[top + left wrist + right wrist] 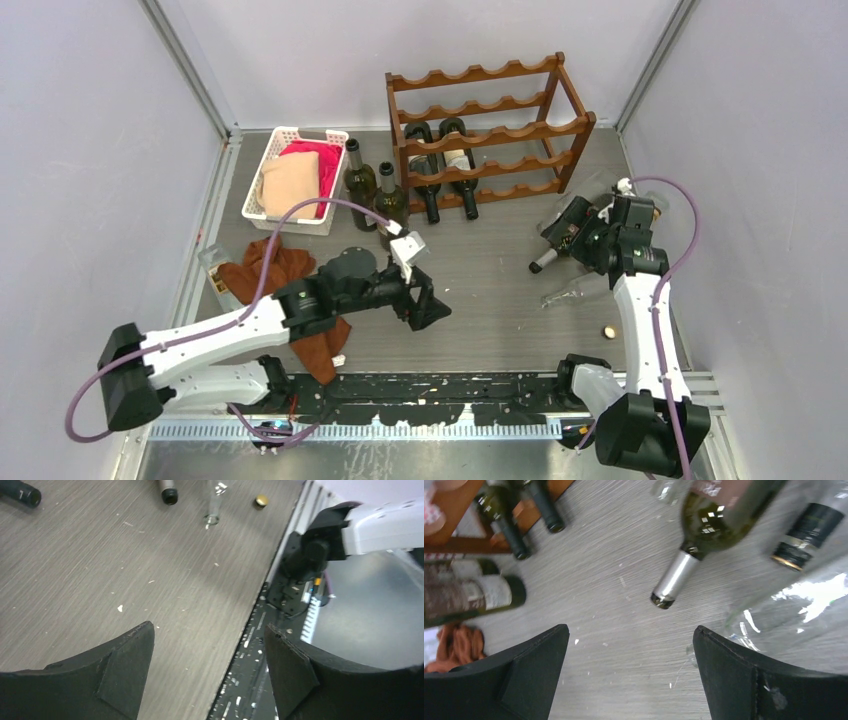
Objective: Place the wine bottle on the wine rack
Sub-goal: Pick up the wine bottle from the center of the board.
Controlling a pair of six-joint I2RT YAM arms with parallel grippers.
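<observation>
The bottle (pixel 714 515) lies on the table (pixel 500 300) right of the rack (pixel 480 112), not yet racked; the right claw (pixel 629 630) hangs by its silver neck, spread wide, empty, prob. lining up a grab; a clear bottle (pixel 784 610) alongside crowds the approach; the left claw (pixel 210 630), also released & empty, sits in front of the rack, out of the way.

White arm links (pixel 215 335), black joints (pixel 348 272), purple cables (pixel 335 202), black jaws
</observation>
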